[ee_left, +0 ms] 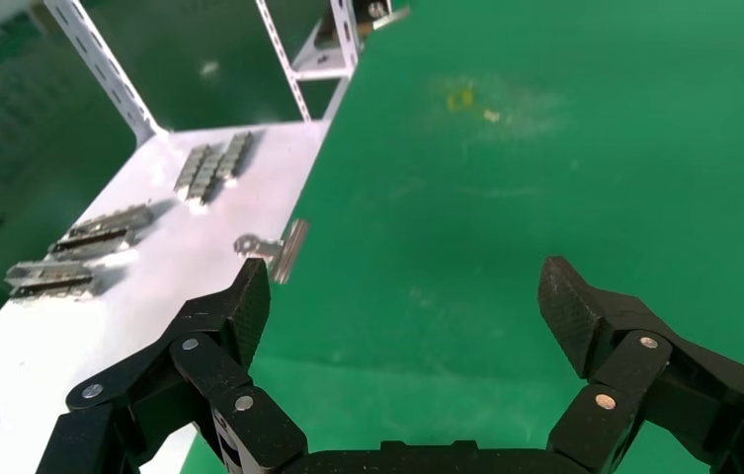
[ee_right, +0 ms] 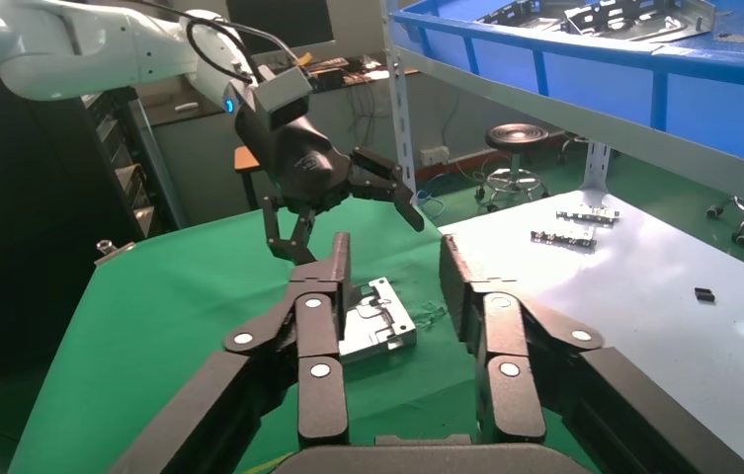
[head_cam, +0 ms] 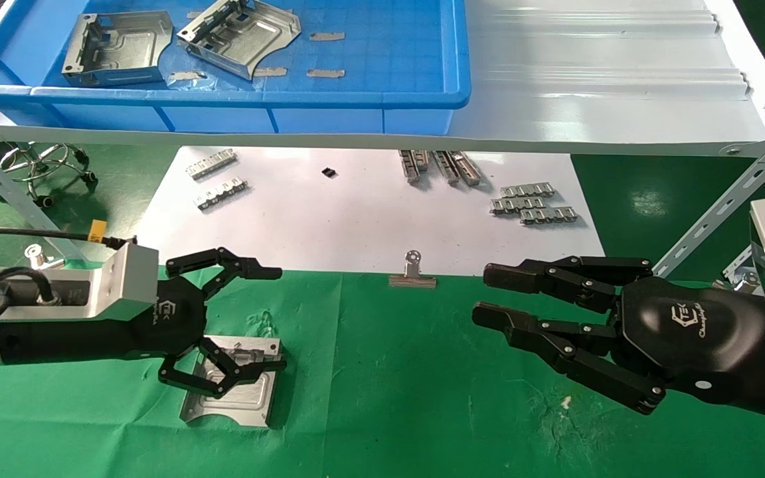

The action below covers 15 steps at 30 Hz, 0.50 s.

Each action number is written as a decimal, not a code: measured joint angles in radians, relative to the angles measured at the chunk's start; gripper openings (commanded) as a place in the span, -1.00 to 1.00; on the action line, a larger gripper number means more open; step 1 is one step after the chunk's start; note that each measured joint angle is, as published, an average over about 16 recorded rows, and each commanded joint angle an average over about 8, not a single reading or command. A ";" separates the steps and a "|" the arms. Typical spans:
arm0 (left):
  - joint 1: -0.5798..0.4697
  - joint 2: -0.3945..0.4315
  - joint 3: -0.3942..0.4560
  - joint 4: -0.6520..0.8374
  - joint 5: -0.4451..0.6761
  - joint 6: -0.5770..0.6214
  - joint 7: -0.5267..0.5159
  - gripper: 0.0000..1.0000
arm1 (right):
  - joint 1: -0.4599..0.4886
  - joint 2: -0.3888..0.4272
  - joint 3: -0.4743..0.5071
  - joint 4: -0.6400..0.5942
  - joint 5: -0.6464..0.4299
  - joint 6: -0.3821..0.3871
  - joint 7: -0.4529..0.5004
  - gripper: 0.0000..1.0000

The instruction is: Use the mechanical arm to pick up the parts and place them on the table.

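My left gripper (head_cam: 278,317), the hand with the yellow-tagged cable, is open and empty above the green table (head_cam: 422,398). One silver plate (head_cam: 233,388) lies flat on the cloth just under its lower finger, apart from it. In the left wrist view the left gripper (ee_left: 407,296) has only green cloth between its fingers. The right wrist view shows the plate (ee_right: 379,321) on the cloth and the left gripper (ee_right: 348,229) raised above it. Two more plates (head_cam: 117,50) (head_cam: 240,33) lie in the blue bin (head_cam: 356,99). My right gripper (head_cam: 485,292) (ee_right: 395,257) is open and empty at the right.
The bin stands on a white metal shelf (head_cam: 588,86) over the back of the table. A white paper sheet (head_cam: 329,219) holds ridged metal strips (head_cam: 534,202) and a small black piece (head_cam: 329,172). A binder clip (head_cam: 412,275) (ee_left: 274,249) sits at its front edge.
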 measured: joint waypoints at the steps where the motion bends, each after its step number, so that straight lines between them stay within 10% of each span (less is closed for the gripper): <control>1: 0.012 -0.006 -0.013 -0.019 -0.005 -0.002 -0.016 1.00 | 0.000 0.000 0.000 0.000 0.000 0.000 0.000 1.00; 15: 0.178 -0.086 -0.197 -0.290 -0.069 -0.028 -0.234 1.00 | 0.000 0.000 0.000 0.000 0.000 0.000 0.000 1.00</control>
